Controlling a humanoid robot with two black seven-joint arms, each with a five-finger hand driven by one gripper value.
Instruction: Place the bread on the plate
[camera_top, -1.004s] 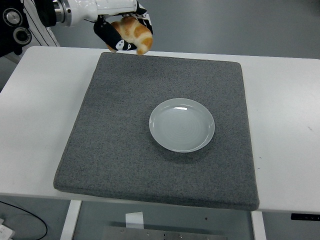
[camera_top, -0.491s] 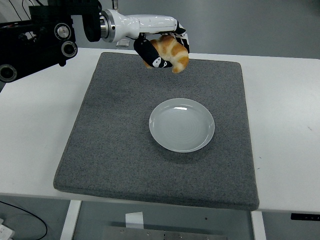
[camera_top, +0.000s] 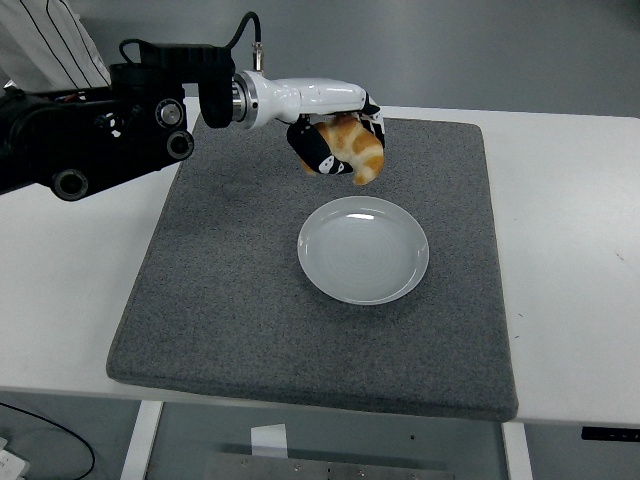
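My left hand (camera_top: 338, 145) reaches in from the left and hangs above the grey mat, its fingers curled around a golden-brown piece of bread (camera_top: 356, 150). The bread is in the air, just beyond the far rim of the plate. The round pale grey plate (camera_top: 364, 250) lies on the mat's middle right with nothing on it. The right arm does not show.
A dark grey foam mat (camera_top: 250, 300) covers most of the white table (camera_top: 570, 270). A striped white cloth (camera_top: 45, 40) shows at the top left corner. The left arm's black forearm (camera_top: 90, 135) spans the table's far left.
The left hand has carried the bread from beyond the mat's far left corner rightwards and nearer, lowering it to just beyond the plate's far rim.
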